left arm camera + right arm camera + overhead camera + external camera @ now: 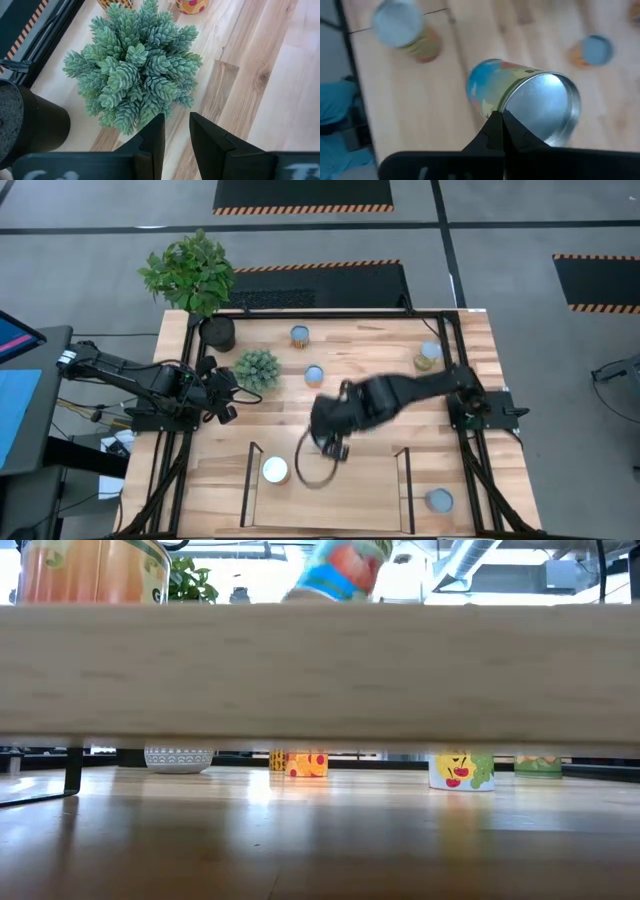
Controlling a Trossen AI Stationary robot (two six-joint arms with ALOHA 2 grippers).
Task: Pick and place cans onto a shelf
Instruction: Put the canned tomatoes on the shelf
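The right gripper [335, 448] hangs over the light wooden shelf board [350, 490], its fingers [502, 131] pinched on the rim of a short metal can with a blue and yellow label [520, 102], held tilted in the air. A white-topped can [275, 470] stands on the shelf near its left dark bracket [249, 480]. Other silvery-blue-topped cans sit on the wooden desk [470, 350]: three behind the shelf [300, 335] [314, 375], one at the far right [430, 355], one at the near right corner [438, 500]. The left gripper [228, 395] waits beside a small pale-green succulent [132, 70], fingers [152, 137] narrowly apart, holding nothing.
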